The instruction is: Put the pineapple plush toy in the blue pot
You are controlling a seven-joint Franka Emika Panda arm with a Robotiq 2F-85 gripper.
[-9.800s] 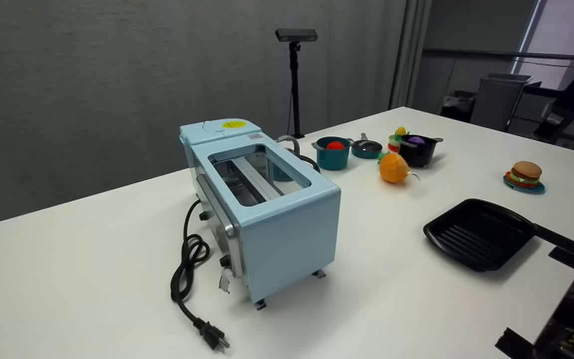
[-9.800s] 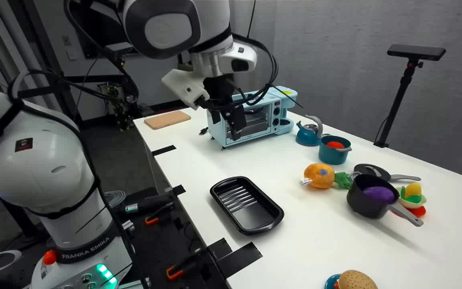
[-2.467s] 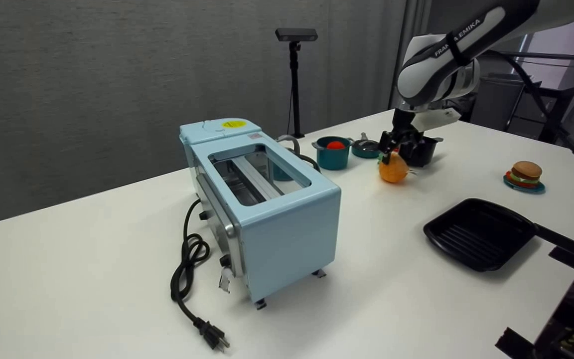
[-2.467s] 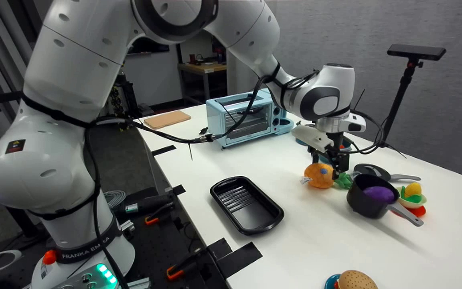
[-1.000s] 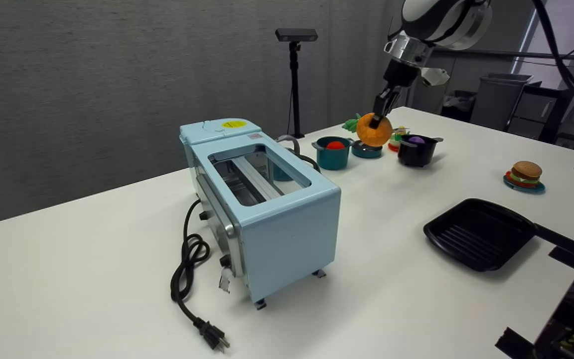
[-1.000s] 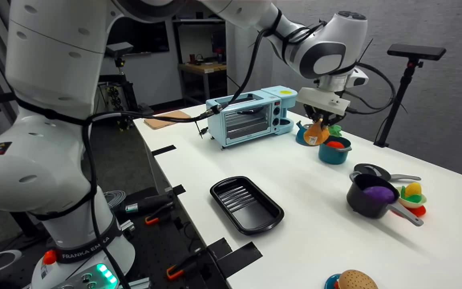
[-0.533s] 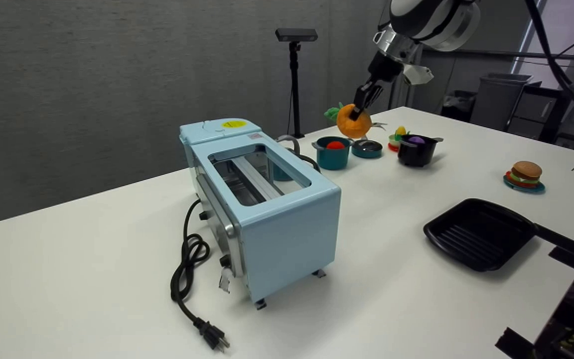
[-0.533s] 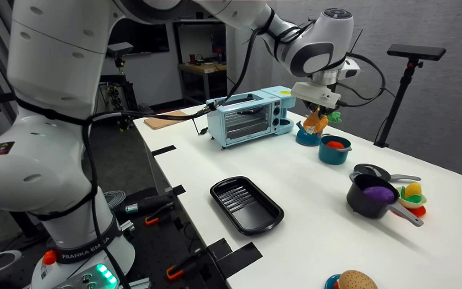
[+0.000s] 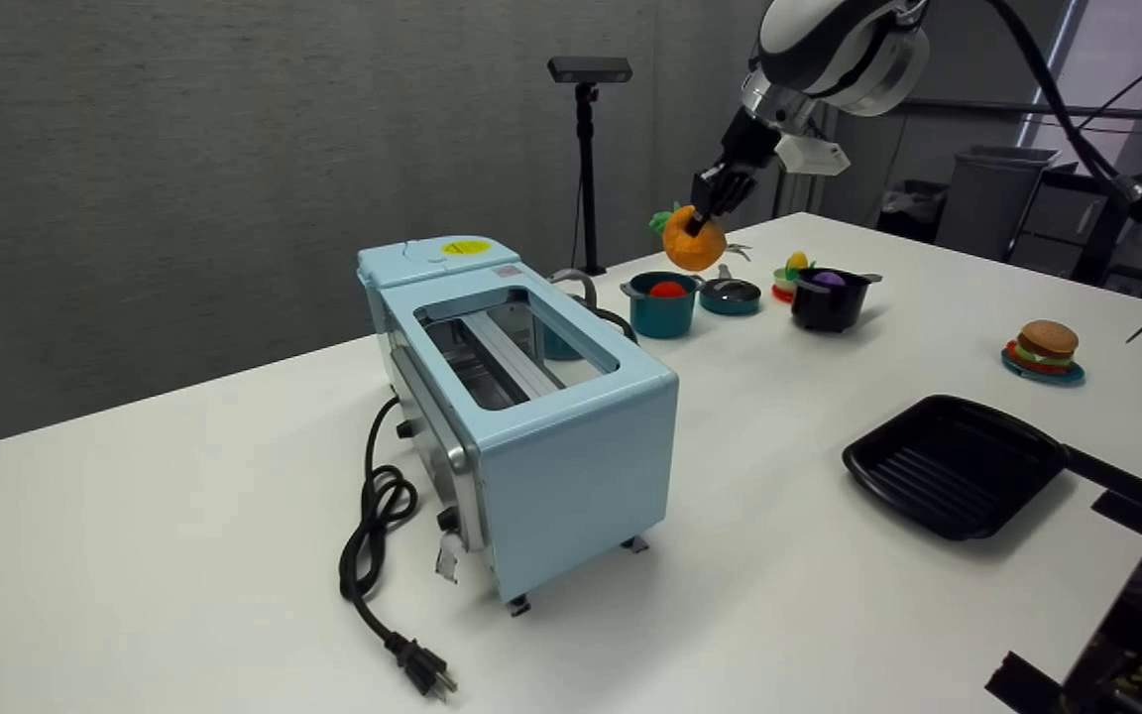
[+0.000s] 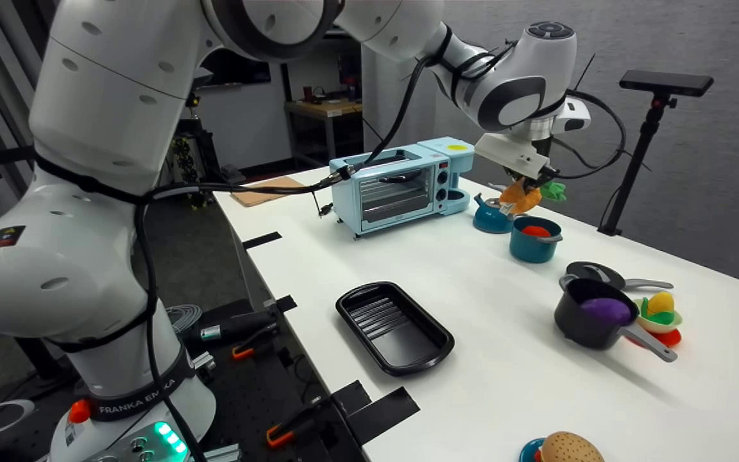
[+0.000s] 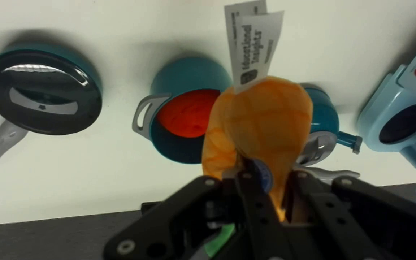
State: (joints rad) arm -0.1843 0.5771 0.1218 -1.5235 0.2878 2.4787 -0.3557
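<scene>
A grey backdrop (image 9: 234, 178) is standing behind the white desk (image 10: 472, 289). Going left to right in an exterior view, a black ridged pan (image 10: 401, 333) is lying near, a light-blue toaster oven (image 10: 398, 191) is standing farther off, and a teal kettle (image 10: 491, 219) is sitting near the oven's right end. Next, the pineapple plush toy (image 10: 520, 199) is hanging above the desk, its green leaves (image 10: 553, 190) pointing right; the gripper (image 11: 270, 177) is pinching it around the middle of its body. The wrist view is showing the orange cloth creasing and bulging around the grip, so I am judging the toy soft, light, not slippery and hard to break. The plump body is offering the best hold; the leaves or the white tag (image 11: 253, 50) would be letting it swing. Lower and a little right, the blue pot (image 10: 532, 250) is standing upright with a red item (image 10: 536, 231) inside. In both exterior views the toy is showing somewhat to one side of the pot's centre, so it is probably needing a small correction before release. That red item is taking up room, so the toy may be perching on it. Farther right, a dark saucepan (image 10: 578, 328) is holding a purple item (image 10: 605, 310), and a lidded pan (image 10: 593, 274) is lying on its far side.
</scene>
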